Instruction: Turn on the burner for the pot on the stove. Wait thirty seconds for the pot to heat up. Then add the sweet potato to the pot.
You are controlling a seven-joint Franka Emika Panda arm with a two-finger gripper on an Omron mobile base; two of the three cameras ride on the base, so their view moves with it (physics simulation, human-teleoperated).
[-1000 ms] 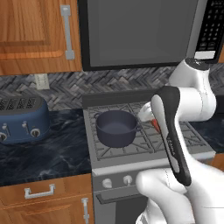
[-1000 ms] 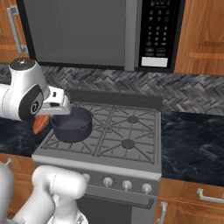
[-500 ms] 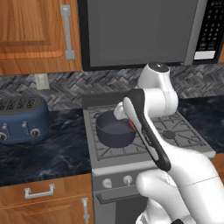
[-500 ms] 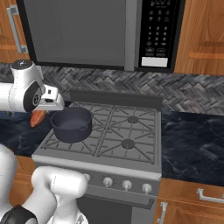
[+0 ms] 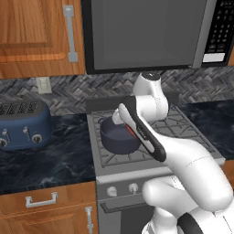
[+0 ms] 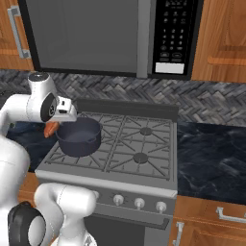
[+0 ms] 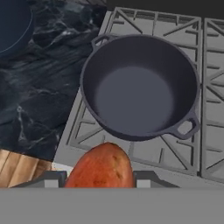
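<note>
The dark blue-grey pot (image 5: 118, 136) (image 6: 79, 138) (image 7: 138, 87) stands empty on the front left grate of the stove (image 5: 185, 129) (image 6: 144, 144). The pot hides the burner beneath it. My gripper (image 6: 52, 126) (image 7: 100, 179) is shut on the orange-red sweet potato (image 6: 49, 129) (image 7: 101, 168) (image 5: 131, 131). It holds the tuber just above the pot's near left rim, over the stove's front edge. The silver knobs (image 6: 117, 200) (image 5: 133, 187) line the front panel.
A blue toaster (image 5: 23, 123) (image 7: 13, 26) sits on the dark marble counter (image 5: 55, 151) left of the stove. The microwave (image 5: 141, 32) (image 6: 96, 33) hangs low above the burners. The three other grates (image 6: 144, 130) are bare.
My arm has swung left across the stove with the sweet potato in its grip, from beside the pot's right side to its near left rim. The pot has not moved.
</note>
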